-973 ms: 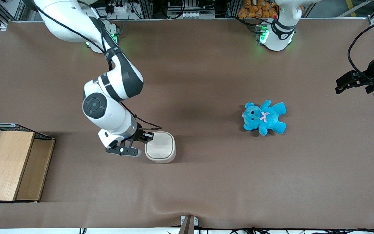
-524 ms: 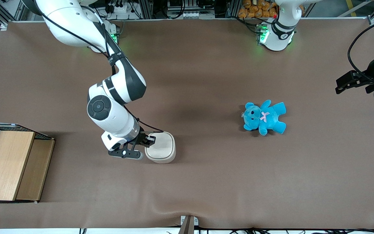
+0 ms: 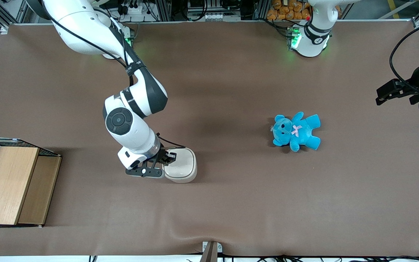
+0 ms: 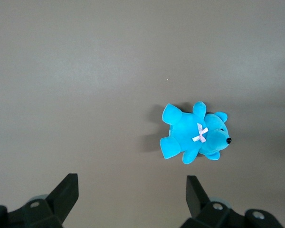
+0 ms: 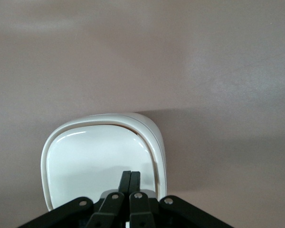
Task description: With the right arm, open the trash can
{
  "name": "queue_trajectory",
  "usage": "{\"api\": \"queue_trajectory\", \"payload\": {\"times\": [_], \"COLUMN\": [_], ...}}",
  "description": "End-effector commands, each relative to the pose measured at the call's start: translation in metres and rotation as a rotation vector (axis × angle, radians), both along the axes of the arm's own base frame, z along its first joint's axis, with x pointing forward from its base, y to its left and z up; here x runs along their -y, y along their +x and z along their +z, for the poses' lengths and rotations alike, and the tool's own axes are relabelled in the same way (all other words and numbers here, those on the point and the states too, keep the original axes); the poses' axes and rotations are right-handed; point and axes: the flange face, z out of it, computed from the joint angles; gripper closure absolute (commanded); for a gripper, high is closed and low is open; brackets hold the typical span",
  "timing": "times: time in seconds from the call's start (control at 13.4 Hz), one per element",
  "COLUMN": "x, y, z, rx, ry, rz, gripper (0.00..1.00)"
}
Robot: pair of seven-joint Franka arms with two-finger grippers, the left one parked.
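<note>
gripper (image 3: pixel 168 159) fingers pressed together, over lid edge of trash can (image 3: pixel 181 165) | can on brown tabletop (image 3: pixel 231 203), lid down | blue teddy (image 3: pixel 296 131) well apart toward parked arm's end | wooden mesh box (image 3: pixel 11 183) at working arm's end

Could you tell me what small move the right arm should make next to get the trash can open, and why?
Probably press the closed fingers down on the lid. The gripper sits over the edge of the trash can toward the working arm's end, fingertips together just above the smooth lid, which looks shut apart from a thin gap along one rim. I cannot tell whether they touch yet.
</note>
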Motion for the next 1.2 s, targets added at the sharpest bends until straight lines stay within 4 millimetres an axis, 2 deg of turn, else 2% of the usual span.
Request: {"api": "queue_trajectory", "payload": {"times": [0.0, 0.67, 1.12], "x": [-0.005, -0.007, -0.006], "y": [0.004, 0.005, 0.005], "z": [-0.006, -0.024, -0.023], "rx": [0.015, 0.038, 0.042], "ry": [-0.022, -0.035, -0.042], "rz": [-0.006, 0.005, 0.006], "gripper": [1.0, 1.0, 1.0]}}
